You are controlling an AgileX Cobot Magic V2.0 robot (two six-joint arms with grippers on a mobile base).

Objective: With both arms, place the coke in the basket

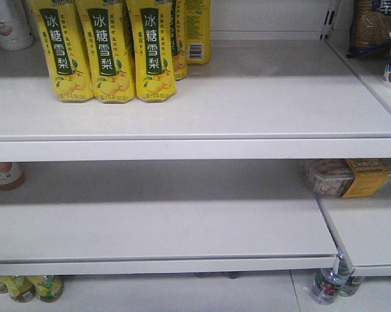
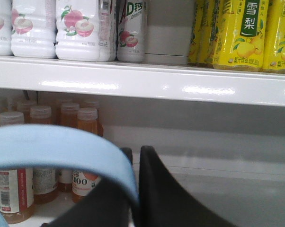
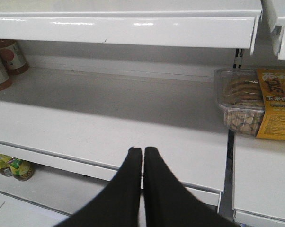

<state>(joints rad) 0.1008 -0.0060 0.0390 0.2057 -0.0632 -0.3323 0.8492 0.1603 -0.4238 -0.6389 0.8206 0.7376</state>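
The left pincer (image 2: 135,189) pinches the light blue basket handle (image 2: 62,146), which arcs from nine o'clock. The right pincer (image 3: 143,163) is pressed together, holding nothing, before the white shelf (image 3: 109,127); a clear snack box (image 3: 244,101) sits at two o'clock.

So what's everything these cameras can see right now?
Yellow pear drink bottles: several, yellow with green labels, top shelf.
White peach drink bottles: several, white and pink, top shelf left of the pear drinks.
Amber juice bottles: several, orange-brown with pale caps, middle shelf at the left.
Clear snack box: one, yellow label, middle shelf of the right bay.
White shelves: three levels.
Basket handle: light blue, gripped.
Coke: none seen.
Left gripper: black, shut on the handle.
Right gripper: black, shut, holding nothing.
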